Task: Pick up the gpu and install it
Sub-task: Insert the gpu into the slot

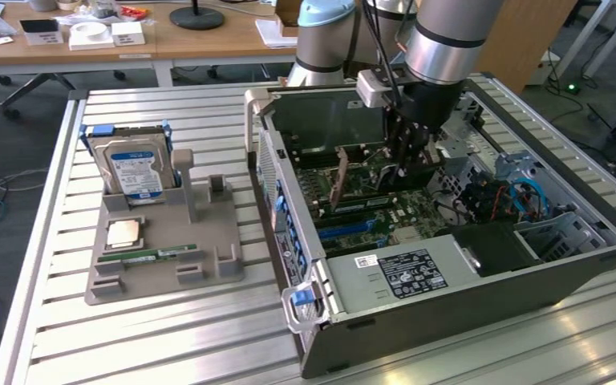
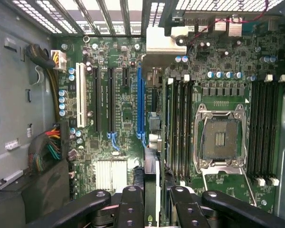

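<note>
tool (image 2: 156, 202) partly closed, clamping the gpu (image 2: 159, 40) edge-on between its fingers inside the open PC case (image 1: 447, 313), card over the motherboard (image 2: 123, 114) just beside the blue slot (image 2: 139, 99), can't tell if seated

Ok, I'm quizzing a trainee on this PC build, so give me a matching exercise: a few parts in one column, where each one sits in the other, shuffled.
Things
1. silver hard drive with blue-white label
2. narrow green RAM stick
3. thin green gpu card with silver bracket
4. square metal CPU socket

Places
A. lying flat on the grey plastic holder
B. on edge in the claw, inside the computer case
C. empty, on the green motherboard
D. standing upright in the holder

Pairs: 1-D, 2-A, 3-B, 4-C
</note>
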You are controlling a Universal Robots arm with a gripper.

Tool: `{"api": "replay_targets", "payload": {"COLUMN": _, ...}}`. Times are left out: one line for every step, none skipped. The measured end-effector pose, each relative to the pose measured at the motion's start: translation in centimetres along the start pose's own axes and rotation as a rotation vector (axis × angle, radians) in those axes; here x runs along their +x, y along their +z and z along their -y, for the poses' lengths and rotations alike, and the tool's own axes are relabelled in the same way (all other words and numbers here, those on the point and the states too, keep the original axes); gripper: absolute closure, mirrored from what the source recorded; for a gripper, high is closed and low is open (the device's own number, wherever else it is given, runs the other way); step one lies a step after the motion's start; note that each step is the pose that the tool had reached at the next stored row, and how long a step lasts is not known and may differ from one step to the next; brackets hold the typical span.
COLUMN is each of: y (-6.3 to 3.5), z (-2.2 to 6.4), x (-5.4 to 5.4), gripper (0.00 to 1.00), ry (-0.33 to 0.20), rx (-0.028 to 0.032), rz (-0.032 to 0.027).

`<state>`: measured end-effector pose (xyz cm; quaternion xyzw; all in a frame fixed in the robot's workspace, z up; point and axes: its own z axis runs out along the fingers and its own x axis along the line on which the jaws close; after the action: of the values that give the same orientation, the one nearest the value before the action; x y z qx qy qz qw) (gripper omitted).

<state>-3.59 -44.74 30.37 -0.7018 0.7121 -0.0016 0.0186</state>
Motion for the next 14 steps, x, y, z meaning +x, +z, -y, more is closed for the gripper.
{"api": "replay_targets", "payload": {"y": 0.0, "z": -0.11, "x": 0.0, "gripper": 0.74, "ry": 0.0, "rx": 0.0, "rz": 0.0}}
{"api": "replay_targets", "payload": {"y": 0.0, "z": -0.21, "x": 0.0, "gripper": 0.74, "ry": 0.0, "rx": -0.0001, "rz": -0.0001}}
{"api": "replay_targets", "payload": {"y": 0.0, "z": -0.3, "x": 0.01, "gripper": 0.74, "ry": 0.0, "rx": -0.0001, "rz": -0.0001}}
{"api": "replay_targets", "payload": {"y": 0.0, "z": -0.39, "x": 0.01, "gripper": 0.74, "ry": 0.0, "rx": 0.0, "rz": -0.0001}}
{"api": "replay_targets", "payload": {"y": 0.0, "z": -0.47, "x": 0.01, "gripper": 0.74, "ry": 0.0, "rx": 0.0, "rz": -0.0001}}
{"api": "replay_targets", "payload": {"y": 0.0, "z": -0.54, "x": 0.01, "gripper": 0.74, "ry": 0.0, "rx": -0.0001, "rz": -0.0002}}
{"api": "replay_targets", "payload": {"y": 0.0, "z": -0.6, "x": 0.01, "gripper": 0.74, "ry": 0.0, "rx": -0.0001, "rz": -0.0001}}
{"api": "replay_targets", "payload": {"y": 0.01, "z": -0.62, "x": 0.01, "gripper": 0.74, "ry": 0.0, "rx": 0.0, "rz": -0.0001}}
{"api": "replay_targets", "payload": {"y": 0.01, "z": -0.62, "x": 0.04, "gripper": 0.74, "ry": 0.0, "rx": 0.0, "rz": 0.0}}
{"api": "replay_targets", "payload": {"y": 0.01, "z": -0.62, "x": 0.09, "gripper": 0.74, "ry": 0.0, "rx": -0.0001, "rz": -0.0001}}
{"api": "replay_targets", "payload": {"y": 0.01, "z": -0.62, "x": 0.16, "gripper": 0.74, "ry": 0.0, "rx": -0.0001, "rz": -0.0001}}
{"api": "replay_targets", "payload": {"y": 0.02, "z": -0.63, "x": 0.36, "gripper": 0.74, "ry": 0.0, "rx": 0.0, "rz": -0.0001}}
{"api": "replay_targets", "payload": {"y": 0.02, "z": -0.63, "x": 0.45, "gripper": 0.74, "ry": 0.0, "rx": 0.0, "rz": -0.0001}}
{"api": "replay_targets", "payload": {"y": 0.02, "z": -0.63, "x": 0.45, "gripper": 0.74, "ry": 0.0, "rx": 0.0, "rz": -0.0001}}
